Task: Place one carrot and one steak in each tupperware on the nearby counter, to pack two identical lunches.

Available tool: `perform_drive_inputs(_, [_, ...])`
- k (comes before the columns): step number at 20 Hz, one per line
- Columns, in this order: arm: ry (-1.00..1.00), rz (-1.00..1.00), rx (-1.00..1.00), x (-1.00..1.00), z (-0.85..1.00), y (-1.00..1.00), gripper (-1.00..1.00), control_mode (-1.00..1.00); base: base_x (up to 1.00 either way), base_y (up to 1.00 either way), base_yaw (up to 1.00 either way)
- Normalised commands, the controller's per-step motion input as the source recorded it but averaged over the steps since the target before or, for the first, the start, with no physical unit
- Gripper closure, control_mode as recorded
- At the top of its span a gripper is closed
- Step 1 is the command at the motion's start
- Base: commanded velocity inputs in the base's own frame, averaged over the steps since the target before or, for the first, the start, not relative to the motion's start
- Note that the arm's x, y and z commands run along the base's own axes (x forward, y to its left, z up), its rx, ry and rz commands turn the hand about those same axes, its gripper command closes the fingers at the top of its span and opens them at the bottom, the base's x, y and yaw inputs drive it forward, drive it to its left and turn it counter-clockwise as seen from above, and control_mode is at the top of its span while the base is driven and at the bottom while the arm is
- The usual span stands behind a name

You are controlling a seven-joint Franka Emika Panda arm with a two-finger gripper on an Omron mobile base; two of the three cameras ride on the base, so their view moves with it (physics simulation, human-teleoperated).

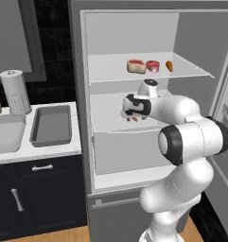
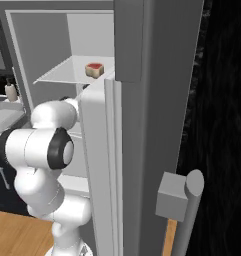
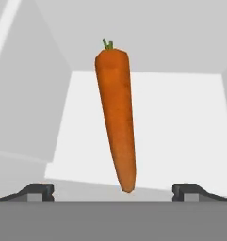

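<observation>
While the arm reaches into the open fridge (image 1: 82, 94), the pincer (image 3: 113, 190) is spread wide, its two dark fingertips (image 3: 39, 190) far apart at either side and closed on nothing. Straight ahead of it, between the tips, a carrot (image 3: 117, 113) lies on the white middle shelf (image 3: 181, 132), thin end nearest the pincer and green stub pointing away toward the back wall; neither tip touches it. From the left side of the room, a bit of orange peeks out just under the hand. Above the pincer, on the upper shelf (image 1: 106, 71), sit a tan-edged steak (image 1: 136, 66), a redder steak (image 1: 153, 66) just beside it, and a second small carrot (image 1: 169, 65) at the far end of that row. From the right side the fridge door (image 2: 142, 125) hides most of this, though one steak shows past its edge. Off to the pincer's left, outside the fridge, the white counter (image 1: 49, 151) carries a darker grey tray (image 1: 51, 125) and, beside it at the edge of sight, a lighter grey sink basin (image 1: 6, 134); both hold nothing. Behind them stands a roll of paper towel (image 1: 15, 92).
</observation>
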Motion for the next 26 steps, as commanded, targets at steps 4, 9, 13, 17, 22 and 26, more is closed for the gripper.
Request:
perform_drive_inputs(4, [0.00,0.00,0.00,0.50,-0.26,0.00,-1.00,-1.00,0.00,0.00,0.00])
perform_drive_inputs(9, [0.00,0.00,0.00,0.46,-0.31,0.00,-1.00,-1.00,0.00,0.00,0.00])
perform_drive_inputs(13, [0.00,0.00,0.00,0.50,-0.25,0.00,-1.00,-1.00,0.00,0.00,0.00])
perform_drive_inputs(17, [0.01,0.00,0.00,0.38,-0.39,0.00,-1.00,-1.00,0.00,0.00,0.00])
perform_drive_inputs(22, [0.01,0.00,-0.01,0.01,-0.70,0.00,1.00,-1.00,0.00,0.00,0.00])
perform_drive_inputs(26, [0.00,0.00,0.00,-0.47,-0.78,0.02,1.00,-1.00,0.00,0.00,0.00])
